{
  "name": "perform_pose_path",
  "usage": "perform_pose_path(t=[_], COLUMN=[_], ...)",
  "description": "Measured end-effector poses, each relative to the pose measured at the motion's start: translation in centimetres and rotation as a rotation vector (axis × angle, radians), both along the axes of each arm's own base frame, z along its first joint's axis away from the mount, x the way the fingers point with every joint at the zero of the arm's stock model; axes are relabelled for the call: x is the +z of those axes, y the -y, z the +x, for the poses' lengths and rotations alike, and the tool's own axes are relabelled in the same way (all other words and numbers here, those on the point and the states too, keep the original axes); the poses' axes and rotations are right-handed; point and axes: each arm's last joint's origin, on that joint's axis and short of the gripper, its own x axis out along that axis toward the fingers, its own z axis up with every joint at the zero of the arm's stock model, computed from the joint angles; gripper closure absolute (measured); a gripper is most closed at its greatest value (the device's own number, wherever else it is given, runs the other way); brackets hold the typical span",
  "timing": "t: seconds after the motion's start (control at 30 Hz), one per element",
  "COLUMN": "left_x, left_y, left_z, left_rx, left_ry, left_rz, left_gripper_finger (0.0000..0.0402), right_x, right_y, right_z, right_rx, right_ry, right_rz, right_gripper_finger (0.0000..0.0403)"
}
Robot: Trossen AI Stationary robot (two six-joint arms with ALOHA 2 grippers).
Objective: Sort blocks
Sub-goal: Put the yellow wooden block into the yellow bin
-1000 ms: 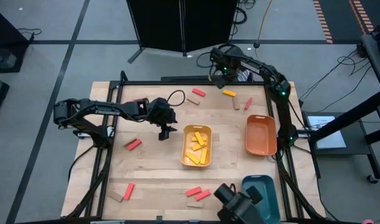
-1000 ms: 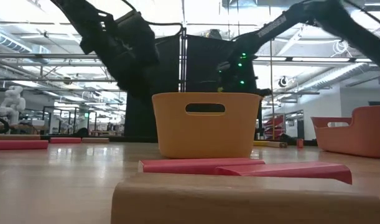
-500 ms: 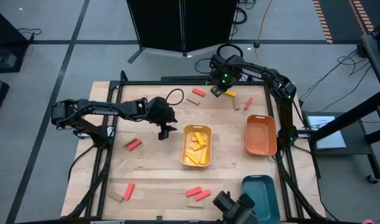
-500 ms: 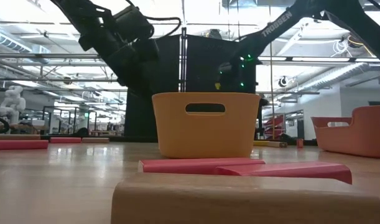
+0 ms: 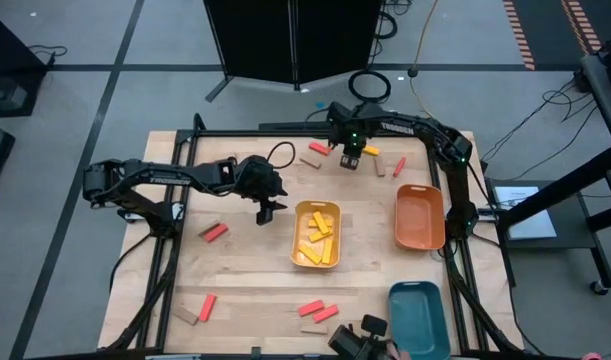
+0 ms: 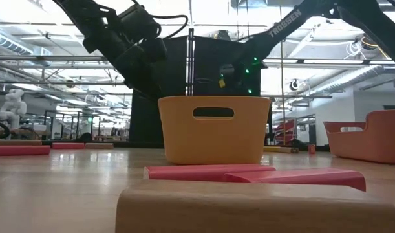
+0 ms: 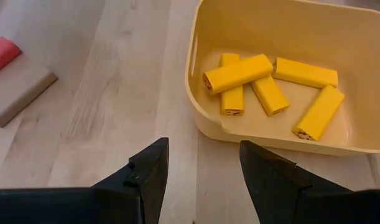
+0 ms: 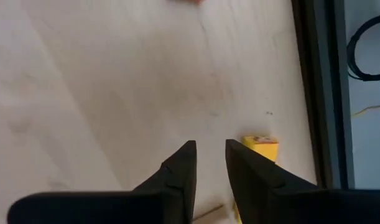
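Several yellow blocks (image 7: 268, 83) lie in the yellow tray (image 5: 316, 236). One more yellow block (image 5: 369, 151) lies flat near the table's far edge. Red blocks (image 5: 215, 232) and tan blocks (image 5: 311, 160) are scattered flat on the table. My left gripper (image 5: 268, 212) hovers open just left of the yellow tray, and its wrist view (image 7: 204, 168) looks down at the tray's rim. My right gripper (image 5: 351, 160) points down beside the lone yellow block (image 8: 260, 147). Its fingers (image 8: 210, 158) stand a narrow gap apart over bare wood and hold nothing.
An orange tray (image 5: 420, 217) stands right of the yellow tray and a teal tray (image 5: 417, 315) sits at the near right corner. More red (image 5: 319, 311) and tan (image 5: 188, 316) blocks lie near the near edge. A black frame rail (image 8: 314, 93) runs along the far edge.
My right gripper has swung from beyond the far edge toward the table's left and near side. It now hangs over the table beside the lone yellow block. No block has moved.
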Motion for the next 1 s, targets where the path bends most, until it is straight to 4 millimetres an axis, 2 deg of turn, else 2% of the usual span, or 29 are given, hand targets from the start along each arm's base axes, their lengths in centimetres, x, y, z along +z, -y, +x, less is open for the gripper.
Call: perform_pose_path(t=[0.17, 0.3, 0.47, 0.6, 0.8, 1.0], left_x=[0.0, 0.0, 0.1, 0.5, 0.7, 0.7], left_y=[0.0, 0.0, 0.0, -0.1, -0.2, -0.2], left_z=[0.0, 0.0, 0.1, 0.4, 0.6, 0.6], left_rx=[-0.005, -0.016, -0.017, -0.016, -0.024, -0.038], left_ry=[0.000, 0.002, 0.021, 0.067, 0.096, 0.102], left_rz=[0.008, 0.020, 0.027, 0.040, 0.058, 0.076], left_gripper_finger=[0.0208, 0.0208, 0.0208, 0.0208, 0.0208, 0.0208], right_x=[-0.3, -0.3, -2.5, -3.6, -3.6, -1.3], right_y=[0.9, 2.3, 3.2, 4.1, 4.9, 5.2], right_z=[-0.1, -0.9, -2.1, -2.1, -1.8, -1.1], right_rx=[-0.002, -0.066, -0.106, -0.119, -0.111, -0.121], right_ry=[0.043, 0.071, -0.046, -0.126, -0.169, -0.086], right_rz=[-0.031, -0.045, 0.059, 0.071, 0.048, 0.123], right_gripper_finger=[0.0298, 0.0251, 0.0187, 0.0155, 0.0143, 0.0148])
